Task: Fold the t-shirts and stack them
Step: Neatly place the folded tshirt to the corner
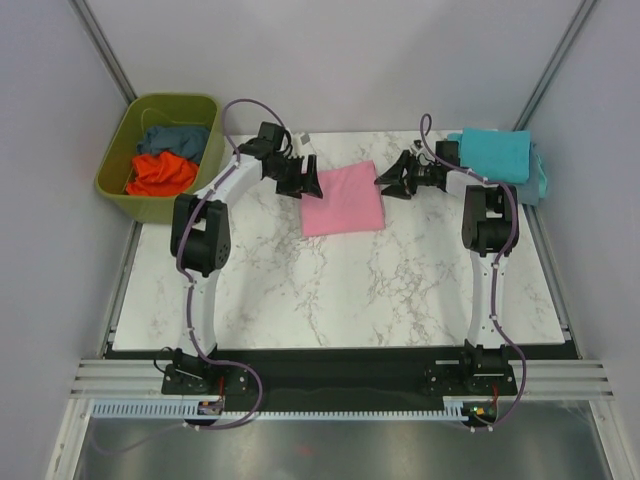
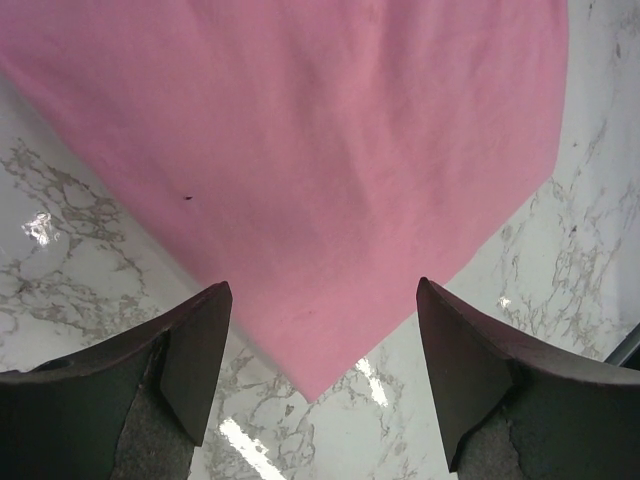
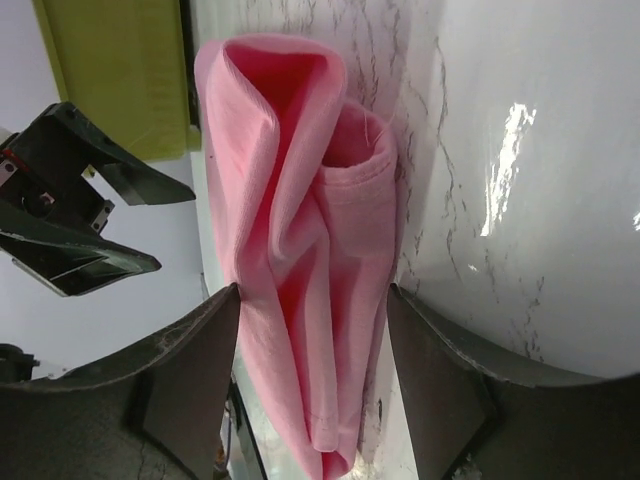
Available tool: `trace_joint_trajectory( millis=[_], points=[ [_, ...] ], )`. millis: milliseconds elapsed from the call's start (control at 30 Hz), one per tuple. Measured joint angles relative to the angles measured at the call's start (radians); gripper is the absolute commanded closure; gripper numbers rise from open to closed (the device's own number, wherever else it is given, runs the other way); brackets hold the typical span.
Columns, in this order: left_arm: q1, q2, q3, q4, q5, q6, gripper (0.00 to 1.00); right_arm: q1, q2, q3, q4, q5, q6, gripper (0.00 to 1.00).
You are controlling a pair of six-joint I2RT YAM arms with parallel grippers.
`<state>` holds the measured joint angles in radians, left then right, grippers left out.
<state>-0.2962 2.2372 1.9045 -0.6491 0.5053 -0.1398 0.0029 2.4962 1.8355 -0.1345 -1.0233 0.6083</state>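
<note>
The left gripper [image 2: 322,335] is spread wide. A corner of the pink shirt [image 2: 330,150] points into the gap, and neither finger [image 2: 190,360] touches the cloth in the left wrist view. It holds nothing.

The right gripper [image 3: 313,330] is also parted, though less widely. The thick folded edge of the pink shirt fills the space between its fingers [image 3: 440,390]. The folds stand puffy and loose, not squeezed. Whether the pads brush the cloth cannot be told.

From above, the two grippers face each other across the pink shirt, the left at its far-left corner and the right at its right edge. The shirt lies as a flat folded rectangle on the far middle of the marble table [image 1: 330,290].

Only the right wrist view shows the layers of the fold: several rounded loops of cloth and a hemmed edge, stacked at the shirt's side. It also catches the left gripper beyond the shirt and a strip of the green tub [image 3: 120,70]. The left wrist view gives just a smooth pink surface with a small dark speck on it, and bare marble either side of the corner.

Only the top view shows the rest. A turquoise shirt [image 1: 497,155] lies folded at the far right corner of the table, just behind the right arm. The tub stands off the far left corner and holds an orange shirt [image 1: 160,175] and a blue shirt [image 1: 172,138], both crumpled.
</note>
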Motion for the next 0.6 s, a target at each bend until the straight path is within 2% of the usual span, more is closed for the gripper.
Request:
trace_joint_trajectory(
  millis=[267, 600],
  points=[
    [-0.034, 0.012, 0.016, 0.001, -0.024, 0.007, 0.18, 0.002, 0.006, -0.028, 0.020, -0.078, 0.031, 0.32],
    [-0.036, 0.078, 0.051, 0.012, -0.033, 0.007, 0.19, 0.024, 0.006, -0.049, 0.052, -0.104, 0.056, 0.32]
  ],
)
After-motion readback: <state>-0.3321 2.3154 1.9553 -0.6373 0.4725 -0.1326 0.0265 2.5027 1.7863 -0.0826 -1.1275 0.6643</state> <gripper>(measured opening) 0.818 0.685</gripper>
